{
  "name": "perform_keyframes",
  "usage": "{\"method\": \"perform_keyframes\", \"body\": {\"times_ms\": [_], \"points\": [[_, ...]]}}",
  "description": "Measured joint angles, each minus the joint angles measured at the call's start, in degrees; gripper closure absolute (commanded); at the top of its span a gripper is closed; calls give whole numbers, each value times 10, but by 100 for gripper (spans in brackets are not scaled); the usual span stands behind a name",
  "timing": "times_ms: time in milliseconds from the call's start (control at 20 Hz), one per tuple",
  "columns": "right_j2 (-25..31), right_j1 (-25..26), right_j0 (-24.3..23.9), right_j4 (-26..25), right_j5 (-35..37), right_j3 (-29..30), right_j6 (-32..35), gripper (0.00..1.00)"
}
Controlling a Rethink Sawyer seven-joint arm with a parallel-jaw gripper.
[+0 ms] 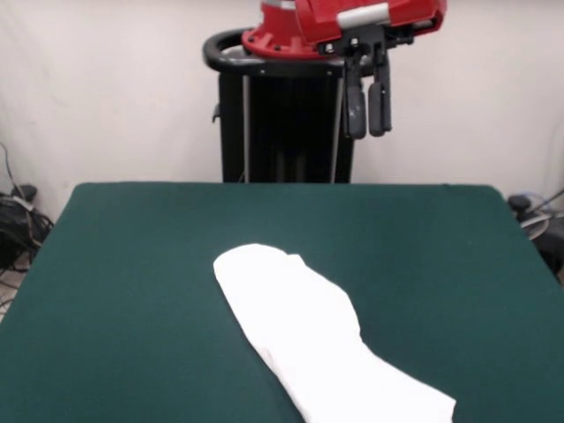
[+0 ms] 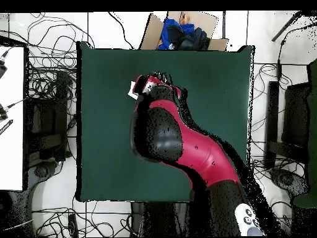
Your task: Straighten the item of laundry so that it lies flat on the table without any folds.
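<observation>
I've got the item of laundry (image 1: 322, 348) on the table (image 1: 141, 264) well below the gripper (image 1: 368, 110) and toward the near edge in the front view, lying as a long white diagonal strip. One rounded end sits near the table's middle, under and a little left of the gripper as the front camera shows it; the other end runs down to the right and reaches the bottom of the frame. Only plain white cloth shows, and I can read no print or lettering anywhere on it. It looks bunched narrow, with a soft fold line along its length.

The gripper hangs high above the table's far edge, nothing in it, its two dark fingers (image 1: 354, 110) pointing down at a slant, close together with a slim gap between them. It is clear of the cloth.

Overhead, the red and black arm (image 2: 186, 145) covers the table's centre, and just a small patch of white (image 2: 137, 88) peeks out beside its tip.

Around the gripper there is plenty of bare green: wide open top to either side of the cloth in the front view, and a broad band between the cloth and the far edge. Beyond the table's top edge overhead I see a cardboard box (image 2: 213, 25) with blue cloth (image 2: 176, 34) in it, and cables (image 2: 49, 80) across the floor.
</observation>
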Motion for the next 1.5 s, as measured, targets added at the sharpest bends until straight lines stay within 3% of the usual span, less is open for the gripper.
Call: {"method": "perform_keyframes", "body": {"times_ms": [750, 1500], "points": [[-29, 15, 39, -9, 0, -24, 0, 100], [-49, 39, 49, -128, 87, -68, 0, 100]]}}
